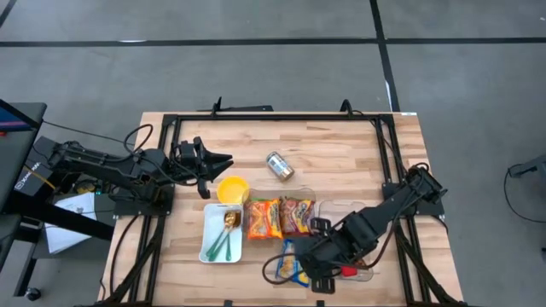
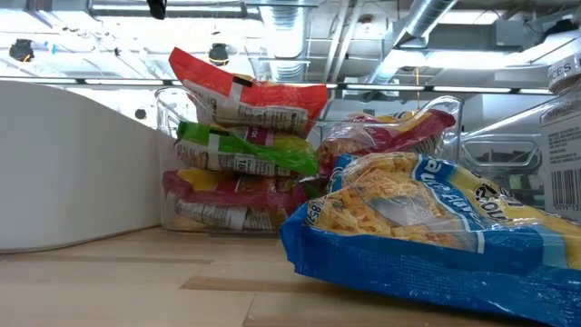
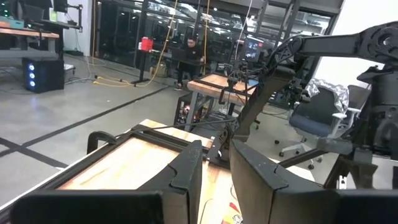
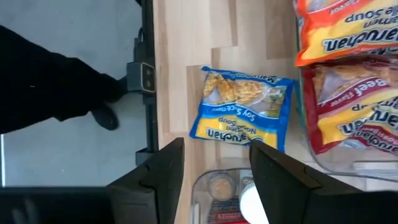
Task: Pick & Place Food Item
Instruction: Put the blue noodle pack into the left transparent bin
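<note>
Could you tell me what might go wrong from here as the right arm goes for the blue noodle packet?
1. The right tool hangs open above the blue noodle packet, which lies flat on the table; the fingers could skid off the slick wrapper.
2. The packet sits close to the table's front edge, so a push might slide it off.
3. The clear container is right beside it and could get bumped.

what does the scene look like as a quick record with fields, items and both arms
table: wooden top with a black frame
blue noodle packet: lying flat on the wood, near the front edge, nothing holding it
orange and red packets: side by side in a clear bin
can: on its side, toward the back
yellow cup: upright beside a white tray
tray contents: green utensils
right gripper: above the blue packet, jaws open, empty
left gripper: raised at the left side, holding nothing
</note>
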Robot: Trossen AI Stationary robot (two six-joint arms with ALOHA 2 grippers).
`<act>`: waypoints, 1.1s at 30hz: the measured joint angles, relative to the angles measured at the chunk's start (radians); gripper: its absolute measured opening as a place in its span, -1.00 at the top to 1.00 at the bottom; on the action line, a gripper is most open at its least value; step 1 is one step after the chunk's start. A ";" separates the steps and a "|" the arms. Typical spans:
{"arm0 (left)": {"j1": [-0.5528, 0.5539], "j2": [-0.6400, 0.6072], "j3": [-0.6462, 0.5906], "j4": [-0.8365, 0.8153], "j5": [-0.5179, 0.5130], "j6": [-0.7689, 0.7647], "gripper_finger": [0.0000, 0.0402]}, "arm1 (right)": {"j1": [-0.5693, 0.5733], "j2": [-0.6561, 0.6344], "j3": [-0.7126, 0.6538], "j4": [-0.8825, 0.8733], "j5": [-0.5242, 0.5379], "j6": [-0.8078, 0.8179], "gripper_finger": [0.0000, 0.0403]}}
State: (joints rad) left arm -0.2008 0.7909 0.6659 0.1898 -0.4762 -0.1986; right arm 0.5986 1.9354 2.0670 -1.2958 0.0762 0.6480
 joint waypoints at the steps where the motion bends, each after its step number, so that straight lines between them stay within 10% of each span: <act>1: 0.000 0.000 0.000 0.000 0.002 0.000 0.62 | 0.000 0.000 0.000 -0.002 0.000 -0.009 0.13; 33: 0.000 0.002 0.000 -0.016 -0.003 0.019 0.62 | -0.018 0.000 -0.111 0.104 0.029 -0.108 0.13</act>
State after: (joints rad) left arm -0.2005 0.7929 0.6659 0.1737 -0.4789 -0.1799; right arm 0.5808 1.9350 1.9564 -1.1915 0.1055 0.5398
